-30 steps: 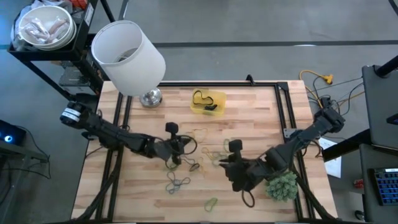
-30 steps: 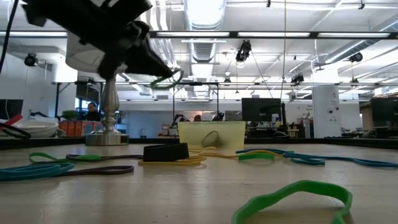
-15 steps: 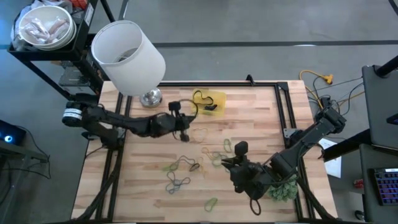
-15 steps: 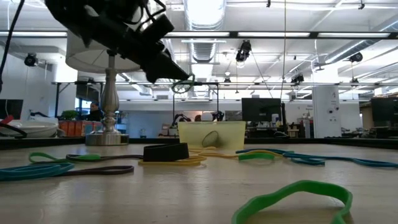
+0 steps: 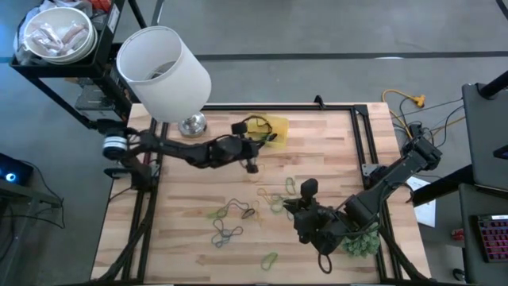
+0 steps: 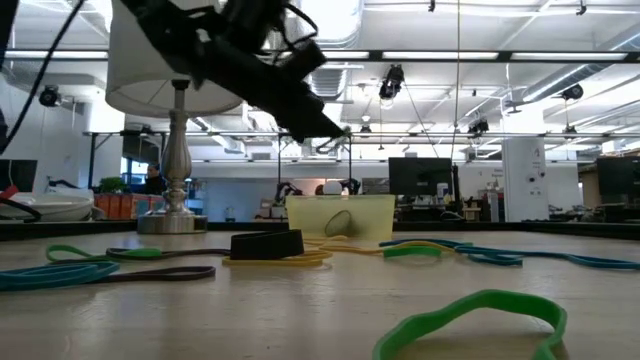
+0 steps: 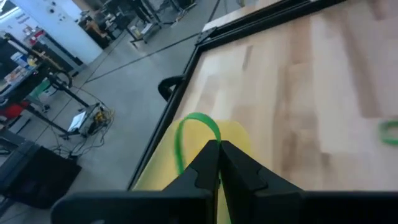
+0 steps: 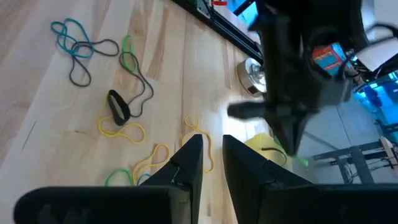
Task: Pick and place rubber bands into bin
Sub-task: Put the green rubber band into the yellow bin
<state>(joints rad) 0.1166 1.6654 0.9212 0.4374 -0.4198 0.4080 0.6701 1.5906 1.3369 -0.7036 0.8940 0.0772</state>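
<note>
So the left end effector (image 7: 217, 149) is pinched tight on one green rubber band (image 7: 194, 134), which loops up from the fingertips, and it's up in the air right at the yellow bin (image 5: 267, 129) near the far edge of the worktop (image 5: 325, 151). My read: this is the drop-off step. To do it well I'd get the tips fully over the bin's inside before letting go, come down a bit so the band doesn't bounce off the rim, then spread the fingers wide, since a thin floppy loop likes to cling to one pad. A tiny shake wouldn't hurt.

The bin already has a black band (image 5: 255, 125) in it, from the overhead look. Lots more bands (image 5: 228, 210) lie loose around the middle of the worktop, plus a green one (image 6: 470, 318) close to the low camera.

The right end effector (image 8: 212, 155) hangs over the worktop on its own side, near the green leafy clump (image 5: 361, 238), fingers a little apart. I see nothing between them.

Hard to call:
- whether the held band sits over the bin's inside or just at its near edge; the overhead view has the arm covering that spot
- how many bands are in the bin, the arm cuts that off too
- the wrist picture is smeary, so the bin is just a yellow patch there
</note>
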